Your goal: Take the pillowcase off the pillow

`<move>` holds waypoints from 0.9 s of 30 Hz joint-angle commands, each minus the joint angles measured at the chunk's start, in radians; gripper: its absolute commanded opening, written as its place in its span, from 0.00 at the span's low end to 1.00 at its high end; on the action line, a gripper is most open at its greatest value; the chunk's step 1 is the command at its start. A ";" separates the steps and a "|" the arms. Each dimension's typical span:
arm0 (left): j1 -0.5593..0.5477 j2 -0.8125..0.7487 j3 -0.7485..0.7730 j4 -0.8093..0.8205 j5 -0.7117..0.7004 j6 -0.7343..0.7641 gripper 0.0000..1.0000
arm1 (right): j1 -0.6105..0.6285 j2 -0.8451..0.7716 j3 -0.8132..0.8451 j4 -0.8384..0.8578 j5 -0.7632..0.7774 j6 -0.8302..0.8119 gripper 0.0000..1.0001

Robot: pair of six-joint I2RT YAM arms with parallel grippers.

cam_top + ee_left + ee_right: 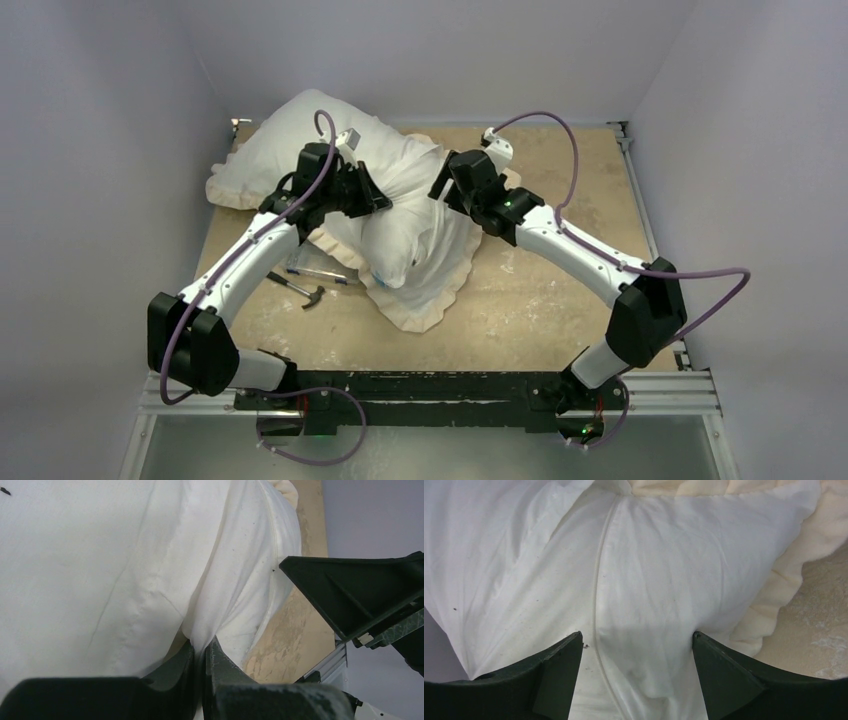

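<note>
A plump white pillow with a small blue tag lies mid-table on the cream frill of the pillowcase. More white bulk runs to the back left. My left gripper is shut on a thin fold of the pillowcase's white cloth, pinched between its fingertips. My right gripper is open, its jaws wide on either side of white fabric with a corded seam, nothing clamped. The frill shows at the right of that view.
A hammer and a clear plastic item lie on the wooden table under my left arm. White walls close in the back and both sides. One right finger shows in the left wrist view.
</note>
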 commanded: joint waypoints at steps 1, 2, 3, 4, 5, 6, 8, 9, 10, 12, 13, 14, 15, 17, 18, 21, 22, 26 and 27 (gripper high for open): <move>0.002 -0.036 -0.007 -0.011 -0.028 0.021 0.00 | 0.005 -0.024 0.071 0.008 0.049 -0.020 0.83; 0.001 -0.037 -0.008 -0.010 -0.030 0.021 0.00 | 0.005 -0.025 0.070 0.009 0.051 -0.022 0.83; 0.001 -0.037 -0.009 -0.012 -0.030 0.020 0.00 | 0.005 -0.026 0.066 0.014 0.051 -0.028 0.82; 0.001 -0.037 -0.009 -0.012 -0.030 0.021 0.00 | 0.005 -0.022 0.060 0.020 0.050 -0.032 0.82; 0.001 -0.036 -0.009 -0.014 -0.030 0.021 0.00 | 0.005 -0.016 0.056 0.021 0.049 -0.033 0.82; -0.001 -0.037 -0.007 -0.014 -0.030 0.021 0.00 | 0.005 -0.006 0.051 0.019 0.049 -0.032 0.82; -0.001 -0.038 -0.007 -0.016 -0.030 0.020 0.00 | 0.004 0.017 0.040 0.018 0.053 -0.030 0.81; -0.001 -0.039 -0.007 -0.018 -0.031 0.021 0.00 | 0.005 0.028 0.034 0.019 0.057 -0.030 0.81; -0.001 -0.040 -0.007 -0.018 -0.033 0.021 0.00 | 0.005 0.038 0.025 0.023 0.061 -0.030 0.81; -0.002 -0.042 -0.007 -0.021 -0.034 0.021 0.00 | 0.004 0.061 0.016 0.013 0.073 -0.014 0.80; -0.003 -0.043 -0.007 -0.023 -0.035 0.024 0.00 | 0.005 0.069 0.013 0.004 0.074 -0.004 0.79; -0.003 -0.045 -0.007 -0.025 -0.039 0.023 0.00 | 0.005 0.075 0.008 0.000 0.074 0.004 0.79; -0.003 -0.049 -0.007 -0.028 -0.045 0.026 0.00 | 0.005 0.080 0.001 -0.006 0.074 0.014 0.77; -0.003 -0.060 -0.005 -0.037 -0.061 0.034 0.00 | 0.003 0.085 -0.019 -0.024 0.094 0.038 0.71; -0.003 -0.065 0.000 -0.044 -0.077 0.041 0.00 | 0.002 0.086 -0.029 -0.035 0.116 0.056 0.68; -0.001 -0.088 0.012 -0.076 -0.116 0.062 0.00 | -0.026 0.091 -0.062 -0.085 0.176 0.123 0.55; -0.001 -0.096 0.013 -0.082 -0.127 0.068 0.00 | -0.041 0.088 -0.076 -0.094 0.188 0.139 0.49; -0.001 -0.133 0.005 -0.117 -0.168 0.081 0.00 | -0.120 0.047 -0.143 -0.097 0.212 0.177 0.32; 0.000 -0.142 0.001 -0.126 -0.178 0.082 0.00 | -0.143 0.023 -0.167 -0.080 0.208 0.177 0.30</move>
